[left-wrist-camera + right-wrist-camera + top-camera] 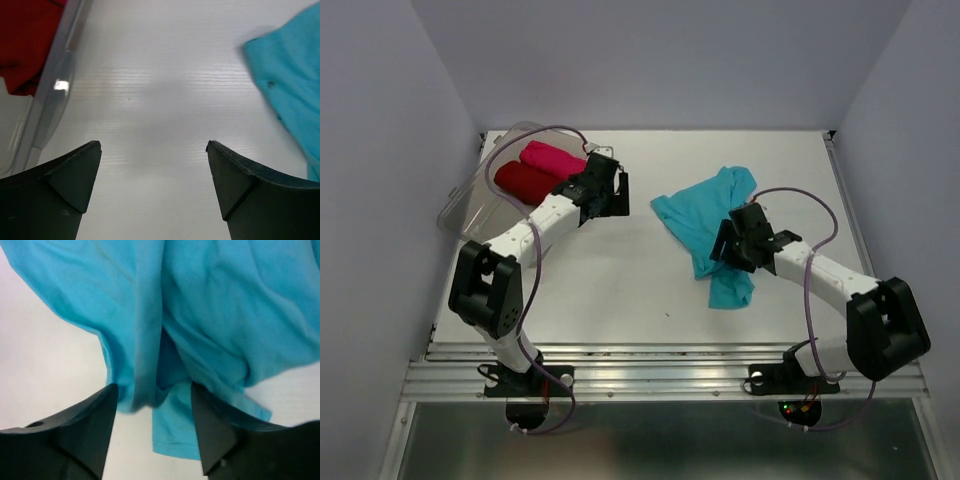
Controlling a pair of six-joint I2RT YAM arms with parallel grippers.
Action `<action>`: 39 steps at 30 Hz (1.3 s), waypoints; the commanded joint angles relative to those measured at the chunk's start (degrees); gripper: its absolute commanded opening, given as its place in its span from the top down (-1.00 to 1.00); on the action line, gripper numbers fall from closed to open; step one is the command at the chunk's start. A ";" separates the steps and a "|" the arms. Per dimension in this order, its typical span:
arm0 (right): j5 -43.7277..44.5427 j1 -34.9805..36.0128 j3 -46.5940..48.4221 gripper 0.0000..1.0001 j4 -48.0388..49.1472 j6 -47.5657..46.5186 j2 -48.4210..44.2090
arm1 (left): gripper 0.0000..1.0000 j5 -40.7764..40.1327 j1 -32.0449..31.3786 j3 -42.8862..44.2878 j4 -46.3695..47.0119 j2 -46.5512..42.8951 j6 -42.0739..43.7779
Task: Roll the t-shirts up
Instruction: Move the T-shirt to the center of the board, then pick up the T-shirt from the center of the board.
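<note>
Lying bundled in the clear tub [460,205], left of the left claw [153,144], are the dark red t-shirt [523,181] and the pink t-shirt [552,157]. That claw hangs spread wide above bare counter [160,75]. To its right the turquoise t-shirt [692,212] lies crumpled on the counter, one fold sitting between the parted fingers of the right claw [155,387].

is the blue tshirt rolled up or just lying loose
Loose, not rolled: the turquoise t-shirt lies crumpled and unevenly spread on the table, with loose folds and a free hem in the right wrist view.
</note>
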 commanded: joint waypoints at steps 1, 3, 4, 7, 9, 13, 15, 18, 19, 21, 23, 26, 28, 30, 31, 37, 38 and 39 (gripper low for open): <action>5.40 0.25 -3.00 -0.62 -6.11 3.53 -9.69 | -0.97 2.51 -6.03 5.24 -0.21 -3.57 -0.94; 7.77 0.25 -4.32 -0.66 -7.61 5.89 -13.06 | -0.92 3.65 -9.90 7.09 -0.38 -2.43 -2.17; 8.65 0.25 -4.85 -0.67 -7.88 6.69 -15.86 | -0.86 5.57 -11.13 7.45 -0.12 -1.03 -3.04; 9.80 0.25 -6.70 -0.66 -8.15 9.24 -17.99 | -0.84 7.08 -15.09 8.33 2.51 2.74 -5.68; 10.15 0.25 -7.32 -0.65 -8.49 10.38 -17.82 | -0.81 6.64 -16.32 10.77 2.26 5.21 -7.09; 12.08 0.25 -8.28 -0.65 -11.13 15.21 -17.55 | -0.78 6.47 -20.35 15.26 -0.03 9.78 -6.05; 12.79 0.25 -9.51 -0.64 -11.92 16.54 -18.17 | -0.78 5.85 -22.38 16.24 -1.17 10.75 -6.22; 11.39 0.25 -10.92 -0.62 -12.27 18.03 -18.79 | -0.78 4.36 -23.01 16.77 -2.58 13.21 -9.55; 11.04 0.25 -11.27 -0.61 -12.36 18.65 -18.70 | -0.79 3.92 -22.57 16.68 -2.41 13.74 -10.17; 10.51 0.25 -12.32 -0.61 -12.63 19.18 -18.70 | -0.79 3.83 -20.03 16.51 -1.27 14.97 -11.40; 9.89 0.25 -12.77 -0.61 -12.63 19.36 -19.13 | -0.79 4.01 -18.18 17.29 -0.83 16.11 -11.40; 9.63 0.25 -13.38 -0.61 -12.72 19.01 -19.75 | -0.78 3.04 -14.84 20.45 -1.08 19.00 -10.70; 9.54 0.25 -13.65 -0.62 -12.98 19.00 -19.93 | -0.78 2.78 -14.57 24.13 -1.53 22.25 -10.00; 9.54 0.25 -13.82 -0.65 -13.59 19.88 -19.67 | -0.77 3.56 -14.65 27.91 -2.93 25.76 -8.51; 9.54 0.25 -13.91 -0.66 -13.86 20.32 -19.49 | -0.77 3.74 -14.65 29.06 -3.54 26.83 -8.41; 8.93 0.25 -15.49 -0.68 -16.14 24.53 -21.33 | -0.77 4.88 -14.74 30.04 -2.85 30.88 -8.85; 8.75 0.25 -16.36 -0.67 -16.06 24.54 -21.86 | -0.77 5.06 -14.74 30.21 -2.85 31.32 -8.94; 8.40 0.25 -16.72 -0.67 -15.97 24.54 -22.30 | -0.77 4.89 -14.74 30.74 -2.93 31.76 -9.12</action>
